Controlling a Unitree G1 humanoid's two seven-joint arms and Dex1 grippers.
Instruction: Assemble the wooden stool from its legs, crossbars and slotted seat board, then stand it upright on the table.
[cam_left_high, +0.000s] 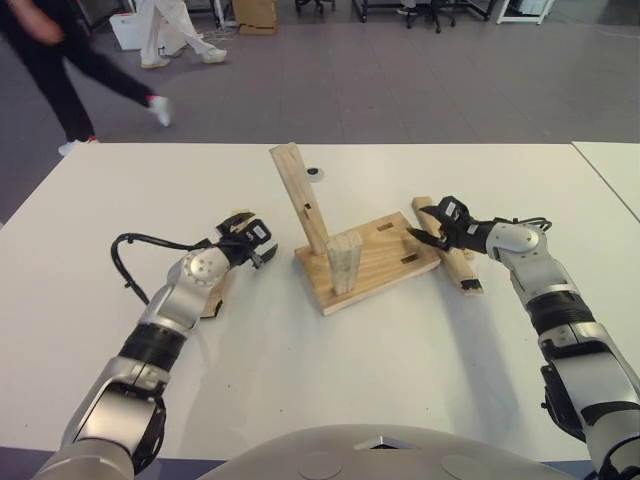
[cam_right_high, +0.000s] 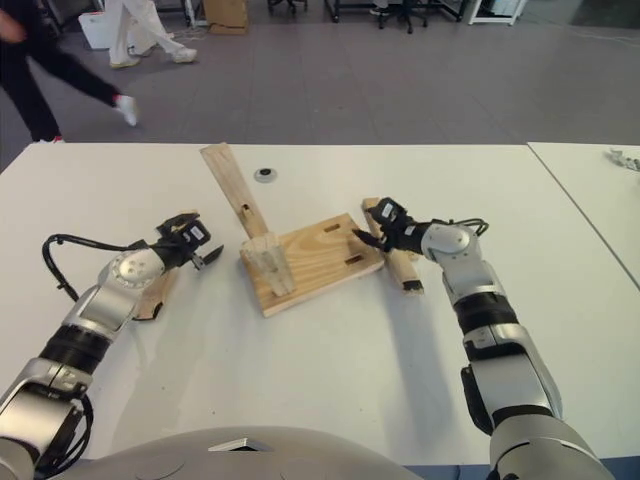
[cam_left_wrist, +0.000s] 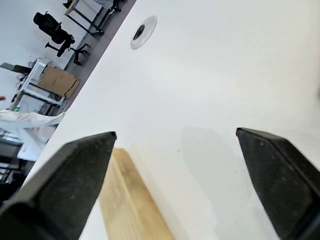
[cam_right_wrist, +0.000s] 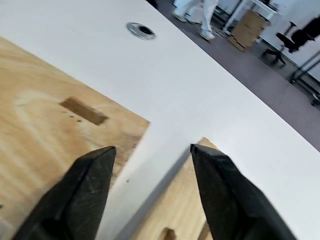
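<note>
Low over the white surface (cam_left_high: 400, 380), the right end effector (cam_left_high: 420, 236) hovers at the 3 o'clock edge of the slotted seat board (cam_left_high: 385, 262). Its fingers are parted and grip nothing; one is above the board, the other above a loose leg (cam_left_high: 458, 262) lying just beside the board. Whether either finger touches wood cannot be told. The board lies flat mid-surface with two pieces standing on it: a tall leg (cam_left_high: 298, 195) leaning toward 11 o'clock and a second leg leaning toward the camera near the 8 o'clock edge. At the board's 9 o'clock, apart from it, the left end effector (cam_left_high: 266, 254) is spread wide and empty above another wooden piece (cam_left_wrist: 131, 200). A round grommet (cam_left_high: 315, 174) sits at 12 o'clock.
</note>
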